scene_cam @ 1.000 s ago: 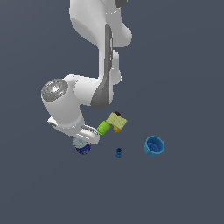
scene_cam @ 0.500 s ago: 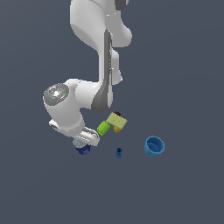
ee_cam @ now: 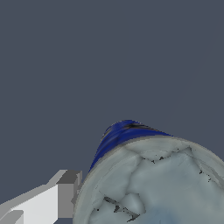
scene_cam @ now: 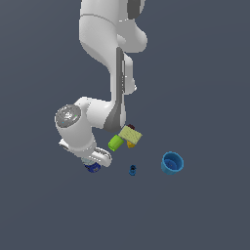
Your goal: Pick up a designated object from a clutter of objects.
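Observation:
The dark blue can (scene_cam: 92, 167) with a silvery-grey top stands at the exterior view's left of the clutter, mostly hidden under my hand. My gripper (scene_cam: 95, 160) is low over it, jaws open and standing on either side of the can. In the wrist view the can (ee_cam: 144, 175) fills the lower right of the frame from very close, its grey top facing the camera. One white and grey finger (ee_cam: 65, 194) sits right beside its rim; the other finger is out of view.
A green cylinder (scene_cam: 115, 142), a tan-yellow block (scene_cam: 131, 134) and an orange piece (scene_cam: 131, 144) cluster just to the exterior view's right of my hand. A tiny blue piece (scene_cam: 132, 170) and a light blue cup (scene_cam: 172, 162) lie farther right.
My hand has sunk slightly lower over the dark blue can. The other objects have not moved.

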